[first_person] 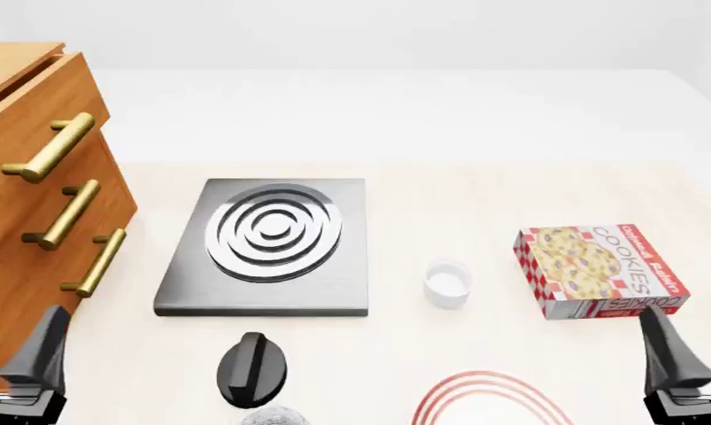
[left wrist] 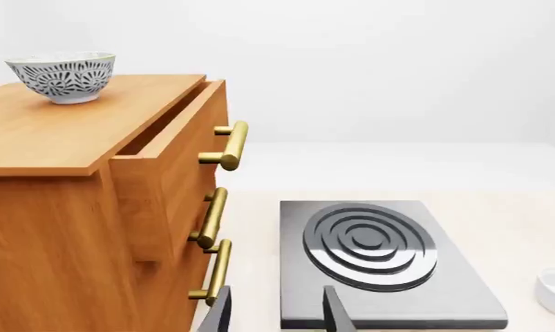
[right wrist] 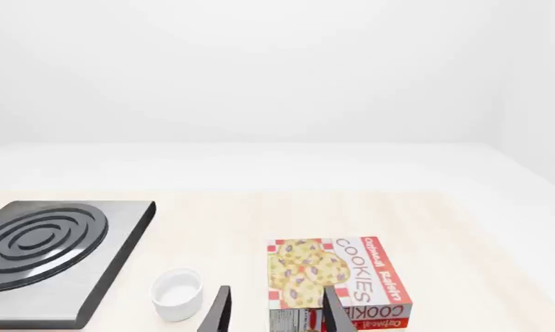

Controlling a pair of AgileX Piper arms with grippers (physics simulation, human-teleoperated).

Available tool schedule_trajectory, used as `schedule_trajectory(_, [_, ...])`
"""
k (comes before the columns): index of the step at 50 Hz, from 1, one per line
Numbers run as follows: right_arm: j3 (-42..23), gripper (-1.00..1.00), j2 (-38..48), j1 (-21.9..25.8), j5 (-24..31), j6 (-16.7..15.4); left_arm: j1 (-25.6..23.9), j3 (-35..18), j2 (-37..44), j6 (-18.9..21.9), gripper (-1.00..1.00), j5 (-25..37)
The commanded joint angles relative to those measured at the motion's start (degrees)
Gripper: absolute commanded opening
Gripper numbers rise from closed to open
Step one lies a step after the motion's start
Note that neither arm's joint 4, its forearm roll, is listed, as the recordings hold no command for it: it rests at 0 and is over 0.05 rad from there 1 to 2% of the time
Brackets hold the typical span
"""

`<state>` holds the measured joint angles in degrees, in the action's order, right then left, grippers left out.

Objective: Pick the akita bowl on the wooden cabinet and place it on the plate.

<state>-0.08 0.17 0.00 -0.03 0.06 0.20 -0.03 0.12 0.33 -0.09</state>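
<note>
- akita bowl (left wrist: pixel 62 76) sits upright on top of the wooden cabinet (left wrist: pixel 74 173), far-left, well above and ahead of left gripper (left wrist: pixel 275 311)
- left gripper nearer; fingers parted, empty
- right gripper (right wrist: pixel 272 311) parted, empty, far off
- plate (first_person: pixel 488 400) near edge, centre-right

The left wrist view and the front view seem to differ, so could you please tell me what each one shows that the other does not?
Only the left wrist view shows the akita bowl, standing on top of the wooden cabinet.

Only the front view shows the plate at the near edge, the cookie box, a black knob and the right gripper.

Both show the cabinet, whose top drawer stands slightly open, the grey stove, the small white cup and the open, empty left gripper.
</note>
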Motion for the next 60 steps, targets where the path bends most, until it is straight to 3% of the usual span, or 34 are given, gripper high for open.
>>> schedule_trajectory(1, [-0.1,1.00,0.2,0.0,0.0,0.2,0.1,-0.1,0.2,0.6,1.00,0.0])
schedule_trajectory(26, [-0.3,1.00,0.3,0.0,0.1,0.1,-1.0,-0.2,0.4,2.9,1.00,-0.4])
schedule_trajectory(32, [-0.3,1.00,0.6,0.0,-0.2,0.1,-2.9,-2.6,-0.1,6.1,1.00,0.0])
schedule_trajectory(45, [-0.2,1.00,1.1,0.0,-0.8,0.1,-6.6,-16.9,0.0,5.0,1.00,15.5])
schedule_trajectory(50, [-0.2,1.00,1.2,0.0,-0.9,0.1,-7.4,-21.5,2.1,4.0,1.00,18.0])
schedule_trajectory(60, [-0.2,1.00,0.7,0.0,-0.4,0.1,-7.4,-33.4,11.0,-1.9,1.00,21.9])
